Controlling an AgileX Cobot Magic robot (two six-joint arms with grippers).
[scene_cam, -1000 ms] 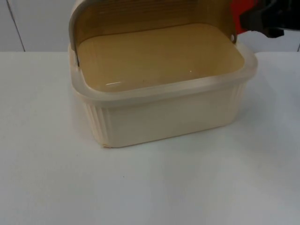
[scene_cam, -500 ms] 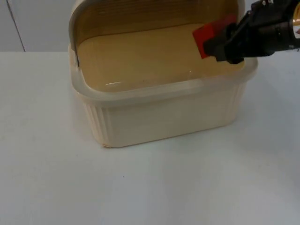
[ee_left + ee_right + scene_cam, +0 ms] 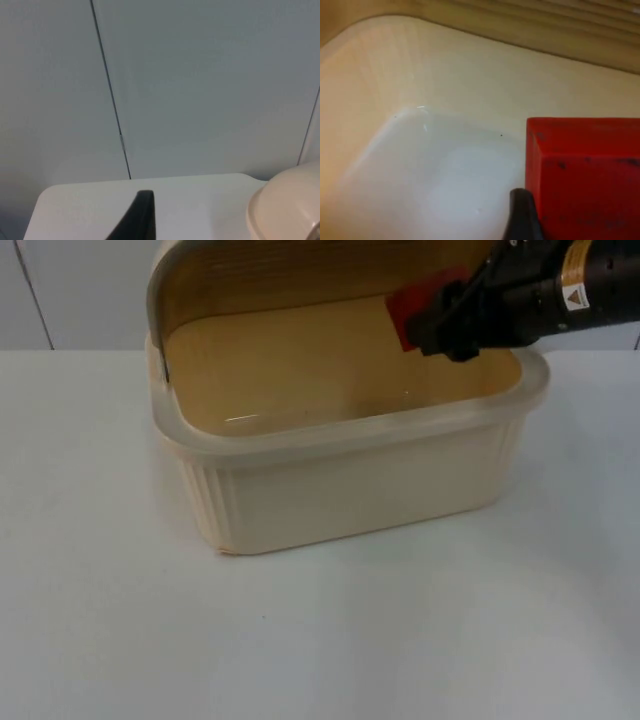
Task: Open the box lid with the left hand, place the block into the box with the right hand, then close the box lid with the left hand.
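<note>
The cream plastic box point(image 3: 350, 480) stands mid-table with its lid point(image 3: 300, 270) tipped up at the back, wooden underside facing me. My right gripper point(image 3: 440, 328) hangs over the box's right rear part, shut on the red block point(image 3: 412, 306). In the right wrist view the red block point(image 3: 585, 175) sits beside a black fingertip point(image 3: 520, 215), above the box's pale inner floor point(image 3: 445, 190). My left gripper point(image 3: 144, 216) waits off to the left of the box, facing the partition wall, with a corner of the box point(image 3: 285, 205) beside it.
White table point(image 3: 320, 640) spreads in front of the box and to both sides. The grey partition wall point(image 3: 70, 290) closes off the back, with a dark seam point(image 3: 112, 100) running down it.
My right arm came in from the upper right with the red block, moving left and over the box's opening. The box and its lid stayed still.
</note>
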